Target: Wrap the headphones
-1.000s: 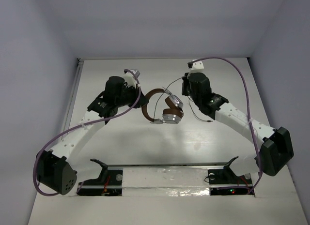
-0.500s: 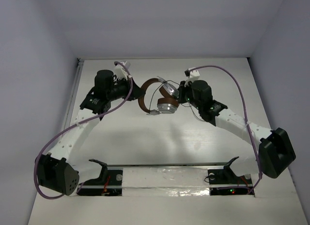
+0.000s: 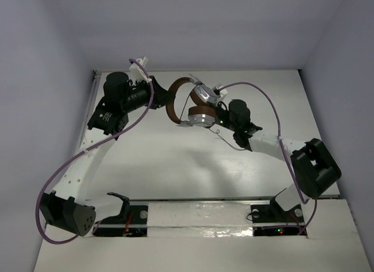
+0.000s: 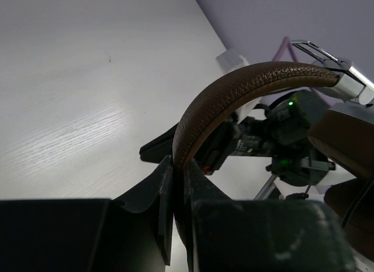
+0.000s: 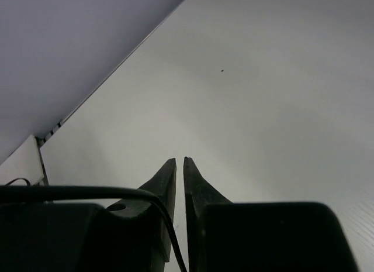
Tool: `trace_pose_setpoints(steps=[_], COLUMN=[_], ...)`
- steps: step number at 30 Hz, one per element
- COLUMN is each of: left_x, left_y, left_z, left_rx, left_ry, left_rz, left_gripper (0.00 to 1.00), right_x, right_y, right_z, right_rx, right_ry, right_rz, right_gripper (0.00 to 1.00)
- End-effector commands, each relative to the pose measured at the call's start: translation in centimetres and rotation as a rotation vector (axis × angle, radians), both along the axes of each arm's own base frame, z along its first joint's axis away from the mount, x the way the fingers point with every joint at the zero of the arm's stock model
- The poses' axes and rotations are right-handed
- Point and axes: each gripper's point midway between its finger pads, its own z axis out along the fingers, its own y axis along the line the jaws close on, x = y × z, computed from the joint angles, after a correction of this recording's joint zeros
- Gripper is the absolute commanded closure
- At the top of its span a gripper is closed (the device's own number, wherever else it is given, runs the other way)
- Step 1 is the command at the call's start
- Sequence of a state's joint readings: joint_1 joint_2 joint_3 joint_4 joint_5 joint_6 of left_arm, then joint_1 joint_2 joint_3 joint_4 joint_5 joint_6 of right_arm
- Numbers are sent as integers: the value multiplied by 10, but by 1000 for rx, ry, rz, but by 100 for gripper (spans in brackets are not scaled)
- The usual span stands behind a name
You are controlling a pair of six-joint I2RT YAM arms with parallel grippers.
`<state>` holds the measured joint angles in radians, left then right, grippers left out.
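Observation:
The headphones [image 3: 201, 115] hang above the table's far middle, with the brown headband [image 3: 172, 106] arching left and the silver earcups stacked to the right. My left gripper [image 3: 165, 101] is shut on the headband; in the left wrist view the jaws [image 4: 178, 167] pinch the band's [image 4: 234, 96] lower end, and a brown ear pad [image 4: 345, 137] shows at right. My right gripper [image 3: 220, 114] sits just right of the earcups. Its fingers [image 5: 179, 162] are nearly closed, with the thin dark cord [image 5: 87, 193] running over the left finger into the gap. Loose cord [image 3: 225, 137] trails below.
Purple robot cables [image 3: 274, 108] loop over each arm. The table's left rail [image 3: 90, 108] and the back wall lie close behind the left arm. The arm bases and a shiny strip [image 3: 198, 216] line the near edge.
The left arm has carried the headphones higher. The left wrist rose. The right wrist moved left, its elbow folding in.

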<state>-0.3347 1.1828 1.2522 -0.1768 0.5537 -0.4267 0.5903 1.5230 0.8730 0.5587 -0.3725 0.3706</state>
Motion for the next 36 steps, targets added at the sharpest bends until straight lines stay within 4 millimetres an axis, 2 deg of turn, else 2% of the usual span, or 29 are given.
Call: trace_pose_setpoints(steps=[1,3,5,11,17,20,21,25,30,32,36], left_x=[-8,-9,-11,2,11,19,18,29,37,41,45], left_y=[-4,-4,-3,18,23,31,30,41,42,41,43], left_z=[61,67,75,93,118,126,127,133,136,134,139], left_rx=[-111,-121,-128,-133,-155,-151,-151,-160,-205,-213,-217], left_ry=[-117,-126,-133,-161,-207,-226,-223,-229,-219,-212,-218], left_rz=[-30,-31,-28,49,91,127,121,158,172,171,176], left_gripper=[100,100,100,100,100,100,100,100,100,100,100], right_x=[-6,-4,-4,-11,-20,-27,-30,-36,-37,-34,-33], right_y=[14,18,19,13,6,5,4,-1,-5,-5,-6], right_z=[16,9,5,-9,-25,-27,-22,-20,-35,-47,-51], right_rx=[78,80,87,90,111,127,138,134,109,88,68], right_ry=[-53,-39,-32,2,43,75,65,71,128,153,166], right_rz=[106,114,119,103,89,98,105,94,69,57,52], right_gripper=[83,78,77,78,77,77,77,79,83,81,72])
